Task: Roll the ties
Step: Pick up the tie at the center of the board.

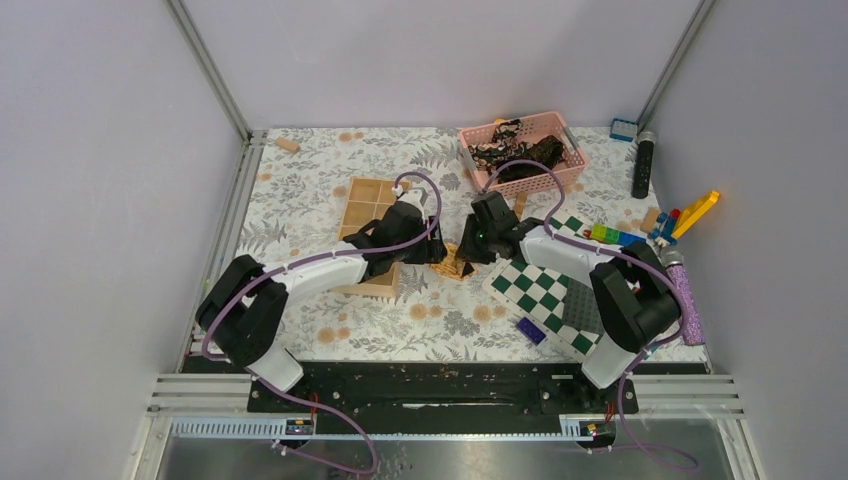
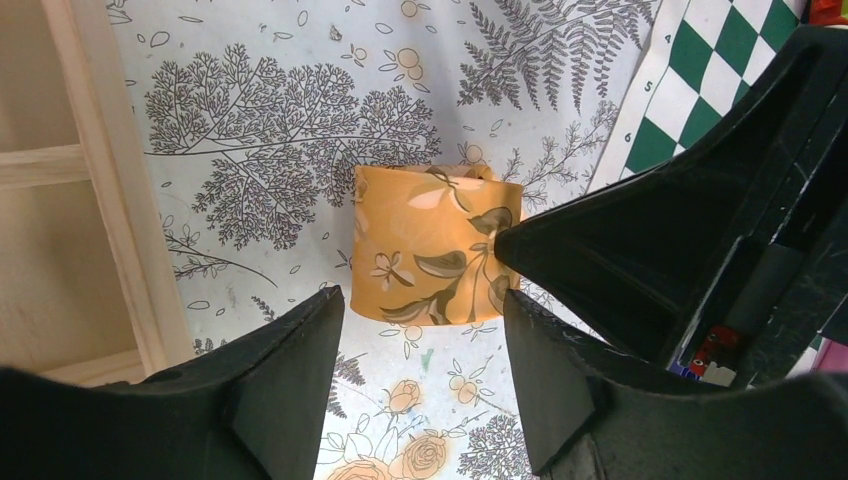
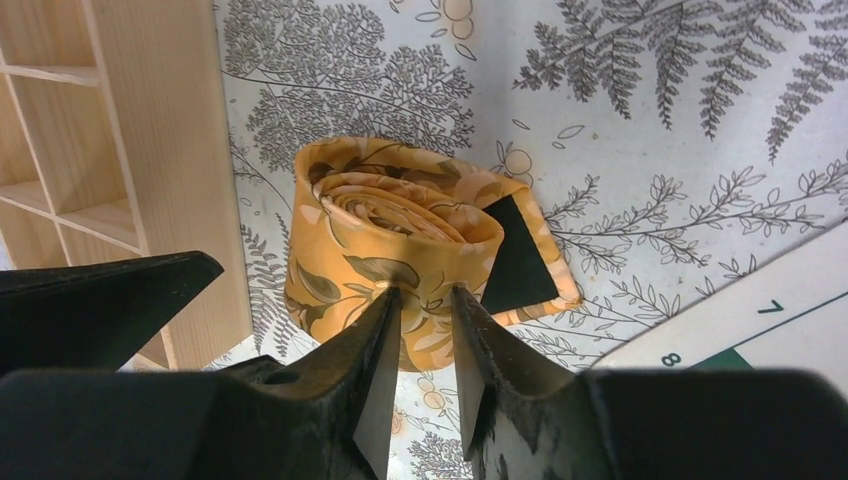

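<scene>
Though the golden tie sits rolled, dark ties lie loose in the basket; right gripper pinches the roll's wall; left gripper gapes.

The shiny golden-orange fabric necktie, printed with grey-brown leaves and flowers, is wound into a tight roll lying on its side (spiral sideways) near the middle of the bench, its black-backed tip loose alongside. The dark, light-printed fabric neckties lie crumpled in a pink basket by the far edge.
</scene>
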